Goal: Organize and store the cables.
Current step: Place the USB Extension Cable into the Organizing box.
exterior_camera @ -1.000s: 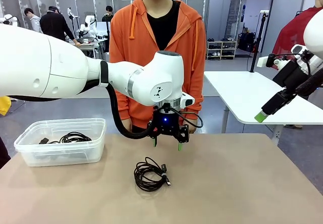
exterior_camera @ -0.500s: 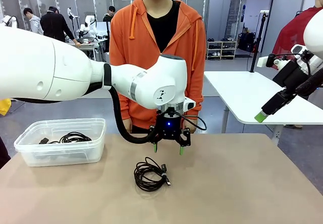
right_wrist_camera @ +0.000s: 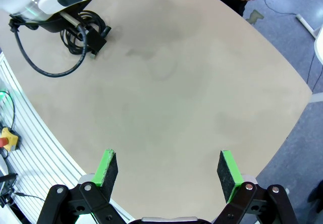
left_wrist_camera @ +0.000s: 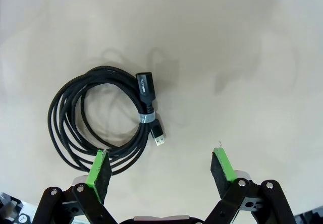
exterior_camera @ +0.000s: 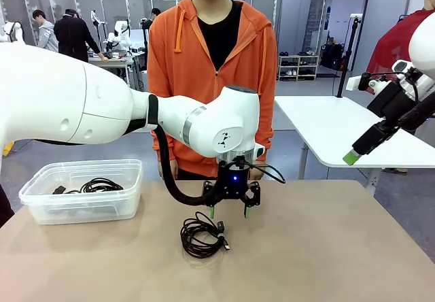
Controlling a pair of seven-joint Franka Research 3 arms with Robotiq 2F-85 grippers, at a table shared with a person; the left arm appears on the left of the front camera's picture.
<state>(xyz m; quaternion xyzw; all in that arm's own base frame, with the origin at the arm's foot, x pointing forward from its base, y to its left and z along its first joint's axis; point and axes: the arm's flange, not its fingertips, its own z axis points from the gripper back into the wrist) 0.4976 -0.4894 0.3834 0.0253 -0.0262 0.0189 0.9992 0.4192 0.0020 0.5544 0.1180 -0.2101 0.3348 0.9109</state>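
On the tan table (exterior_camera: 326,247), near its middle, a coiled black cable (exterior_camera: 201,235) is laid flat, its loops bound by a small band with two plug ends lying side by side. Just above and slightly behind it, the left gripper (exterior_camera: 229,213) is held pointing straight down, its green-padded fingers spread wide with nothing between them. From the left wrist camera the coil (left_wrist_camera: 101,119) is seen off to one side of the gap, its outer loops passing under one fingertip (left_wrist_camera: 100,166), while the plugs lie between the two pads; whether the pad touches the cord cannot be told. Toward the left edge of the table a clear plastic bin (exterior_camera: 81,190) is set, and another coiled cable (exterior_camera: 95,186) is seen inside it. The right gripper (exterior_camera: 357,154) is held high off the right side, away from the table surface; in its own wrist view its fingers (right_wrist_camera: 107,166) are seen wide apart and empty above bare tabletop. A person in an orange hoodie (exterior_camera: 211,64) is stood at the far edge.
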